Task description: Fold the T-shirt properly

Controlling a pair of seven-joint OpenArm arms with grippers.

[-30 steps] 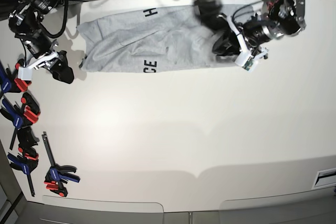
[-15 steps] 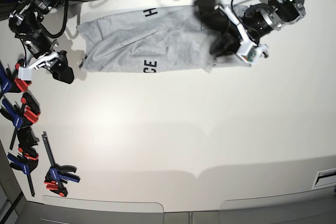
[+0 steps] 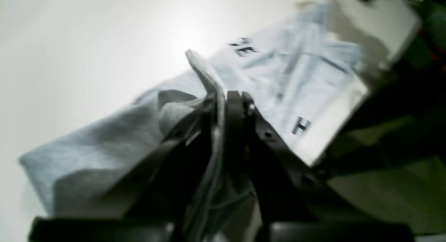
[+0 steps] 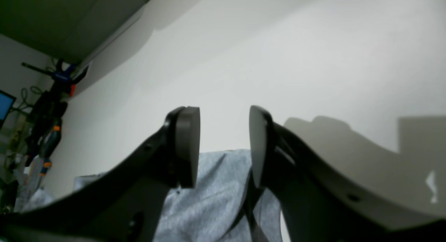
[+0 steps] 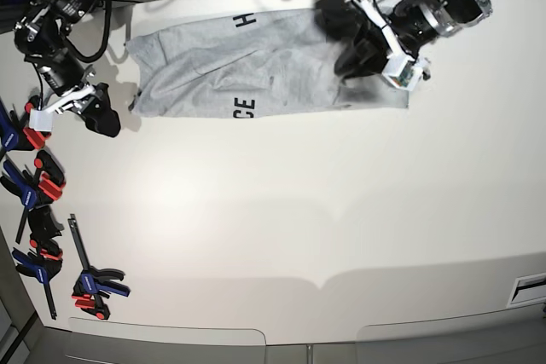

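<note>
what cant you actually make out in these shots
- Full lettering on the T-shirt: folds hide all but a few letters in the base view; blurred in the left wrist view.
- Shirt end under the left gripper: the arm covers it.
- Clamps: cut off by the base view's edge.

T-shirt (image 5: 256,70): "H", "CE" (black capitals)

A: Where does the base camera sit?

B: High overhead, looking straight down on the whole table (image 5: 281,210), both arms at its far edge.

A: And the wrist views?

B: Each looks out close along its own jaws, well above the tabletop. All three views share the T-shirt (image 5: 256,66) (image 3: 104,144) (image 4: 209,196).
</note>
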